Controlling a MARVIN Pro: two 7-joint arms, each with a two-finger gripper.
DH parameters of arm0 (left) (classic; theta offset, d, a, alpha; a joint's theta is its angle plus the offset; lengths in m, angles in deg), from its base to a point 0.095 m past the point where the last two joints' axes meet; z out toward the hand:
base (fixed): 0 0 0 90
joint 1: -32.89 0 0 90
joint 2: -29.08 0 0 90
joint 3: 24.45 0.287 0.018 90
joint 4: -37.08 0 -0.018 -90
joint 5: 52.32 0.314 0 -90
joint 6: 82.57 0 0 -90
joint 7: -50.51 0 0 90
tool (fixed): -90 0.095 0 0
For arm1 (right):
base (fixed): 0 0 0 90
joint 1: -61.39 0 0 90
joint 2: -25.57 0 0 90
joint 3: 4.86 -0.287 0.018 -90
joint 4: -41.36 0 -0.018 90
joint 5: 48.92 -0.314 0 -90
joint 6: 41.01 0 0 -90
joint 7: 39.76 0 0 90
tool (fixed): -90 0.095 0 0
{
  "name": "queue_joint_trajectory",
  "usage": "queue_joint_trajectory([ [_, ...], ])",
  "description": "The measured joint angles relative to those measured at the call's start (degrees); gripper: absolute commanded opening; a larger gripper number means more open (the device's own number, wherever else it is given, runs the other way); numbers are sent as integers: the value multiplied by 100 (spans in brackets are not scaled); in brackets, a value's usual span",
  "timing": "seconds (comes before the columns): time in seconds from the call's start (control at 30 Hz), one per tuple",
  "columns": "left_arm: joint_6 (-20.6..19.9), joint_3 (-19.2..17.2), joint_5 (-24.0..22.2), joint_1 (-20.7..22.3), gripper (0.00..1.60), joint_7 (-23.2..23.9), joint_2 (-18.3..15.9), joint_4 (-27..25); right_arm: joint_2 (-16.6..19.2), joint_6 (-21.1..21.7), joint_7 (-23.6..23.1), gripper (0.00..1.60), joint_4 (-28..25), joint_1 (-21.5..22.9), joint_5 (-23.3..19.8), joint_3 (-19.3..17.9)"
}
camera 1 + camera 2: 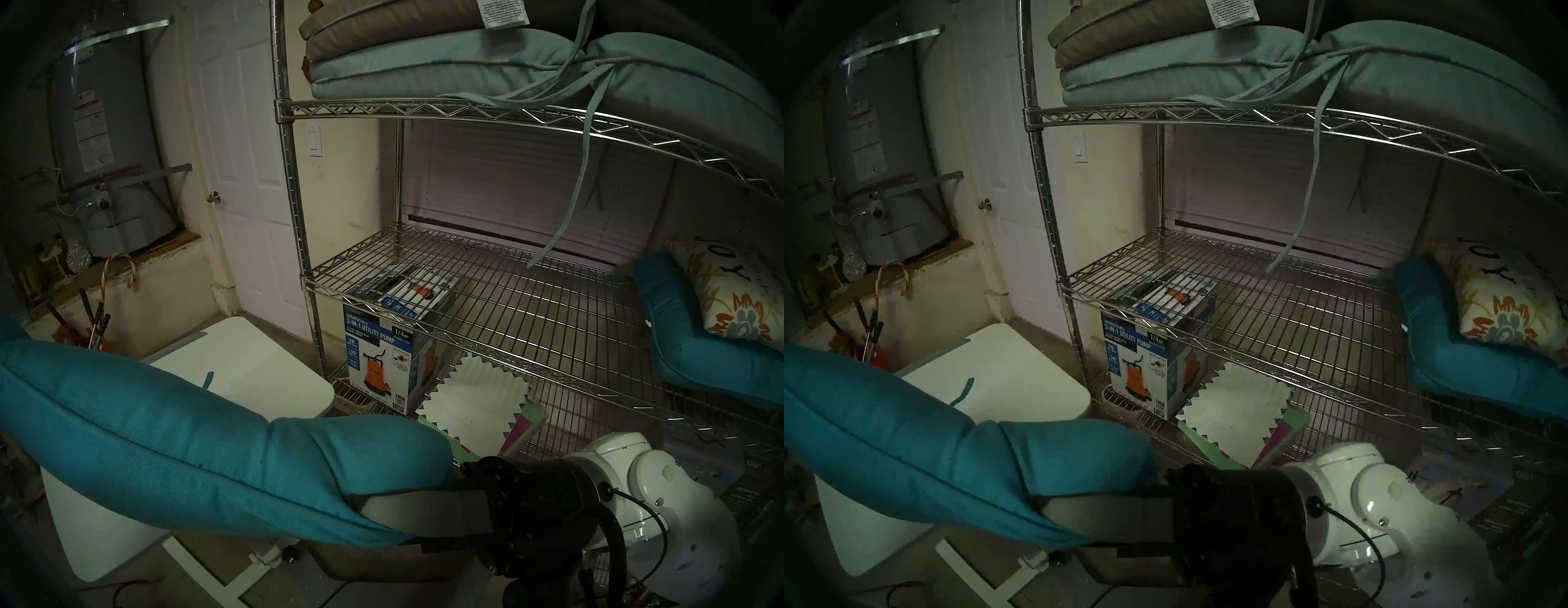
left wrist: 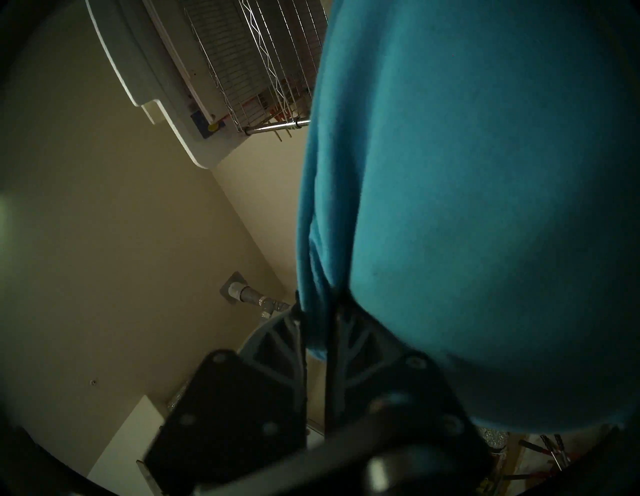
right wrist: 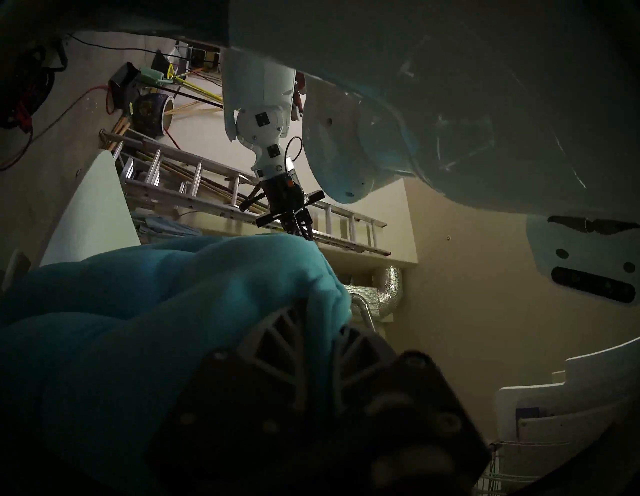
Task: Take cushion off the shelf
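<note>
Head views: the cushion (image 1: 178, 446) hangs clear of the shelf (image 1: 488, 305), stretched across the lower left above the white table (image 1: 254, 365). The right arm (image 1: 645, 488) comes in low from the right with its wrist lying roughly level and pointing left; the right gripper (image 1: 382, 516) is clamped on the cushion's near corner, one pale finger pressed along the underside. The middle tier is bare where it faces the robot; a bent cushion (image 1: 695, 361) with a pillow (image 1: 738, 297) sits at its right end.

Left wrist view: the left gripper (image 2: 320, 315) points upward, its fingers (image 2: 277, 343) nearly together, pinching the cushion's piped edge.

Right wrist view: the right gripper's fingers (image 3: 273, 339) bite into folded teal fabric. Across the room, the left arm (image 3: 263, 128) reaches to the cushion's far edge.
</note>
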Motion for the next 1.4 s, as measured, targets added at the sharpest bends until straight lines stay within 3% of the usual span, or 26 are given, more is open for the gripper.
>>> queue_joint_trajectory([
  [0.67,-444,-2,-377,98,0,62,-411,478,-778,230,-865,0,129,1192,340,1206],
  [1.4,-1440,-2,-520,547,0,398,-1500,1310,-2136,403,-1809,0,948,2599,755,2922],
])
